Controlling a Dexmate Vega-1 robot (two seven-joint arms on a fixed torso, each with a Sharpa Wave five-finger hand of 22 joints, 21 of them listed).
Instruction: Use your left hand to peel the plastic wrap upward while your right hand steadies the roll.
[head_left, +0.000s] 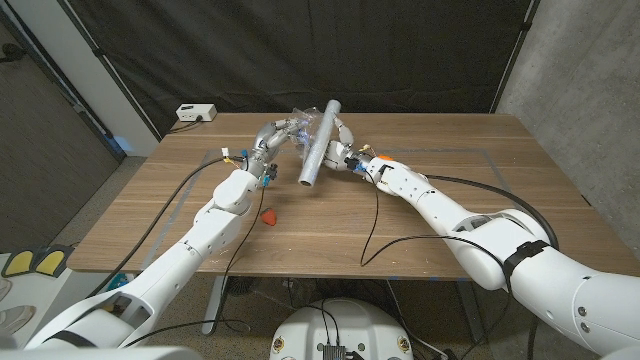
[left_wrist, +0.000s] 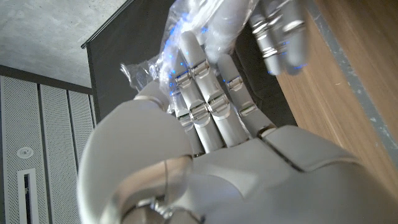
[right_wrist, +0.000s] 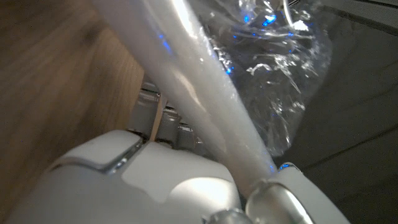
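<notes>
A grey roll of plastic wrap (head_left: 320, 144) hangs tilted above the far middle of the wooden table (head_left: 420, 220), and my right hand (head_left: 343, 148) grips it from its right side. In the right wrist view the roll (right_wrist: 199, 99) runs across my right hand (right_wrist: 155, 180). A crumpled sheet of clear wrap (head_left: 300, 121) stretches left from the roll's upper end to my left hand (head_left: 275, 135), which holds it. In the left wrist view the fingers (left_wrist: 199, 93) of my left hand (left_wrist: 205, 155) close on the clear wrap (left_wrist: 186, 31).
A small red piece (head_left: 269, 215) lies on the table near my left forearm. A white box (head_left: 195, 113) with a cable sits at the far left corner. Black curtains hang behind the table. Black cables trail over the table by my right arm.
</notes>
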